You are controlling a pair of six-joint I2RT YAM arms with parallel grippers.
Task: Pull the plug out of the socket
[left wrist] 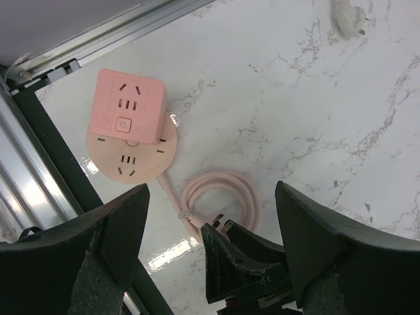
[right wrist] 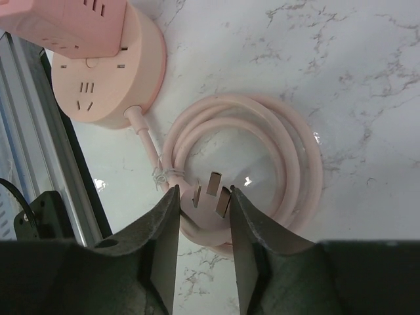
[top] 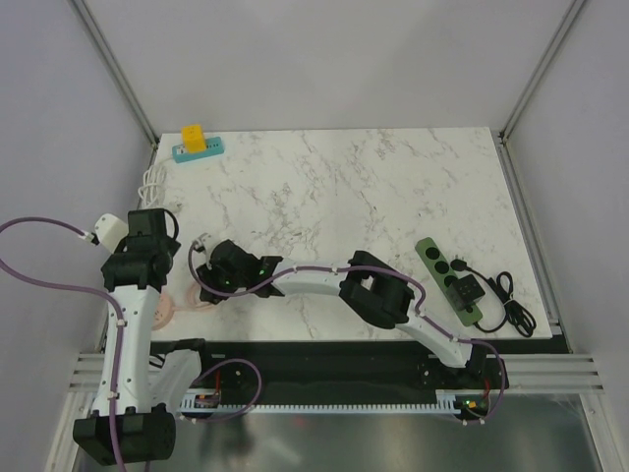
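1 plug (right wrist: pixel 200 226) tight in right pincer (right wrist: pixel 205 193)

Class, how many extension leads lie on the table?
3: teal strip far left, green strip near right, pink socket at the near left edge; others may be hidden.

The table (top: pixel 373 187) is white marble with thin grey veins. The round socket (left wrist: pixel 131 164), its cube adapter (left wrist: pixel 128 108), the coiled cord (right wrist: pixel 289 144) and the plug (right wrist: pixel 207 223) are all pale pink. One power strip (top: pixel 444 277) is green with a black charger (top: pixel 466 291), another strip (top: pixel 201 150) teal with a yellow block (top: pixel 194 136).
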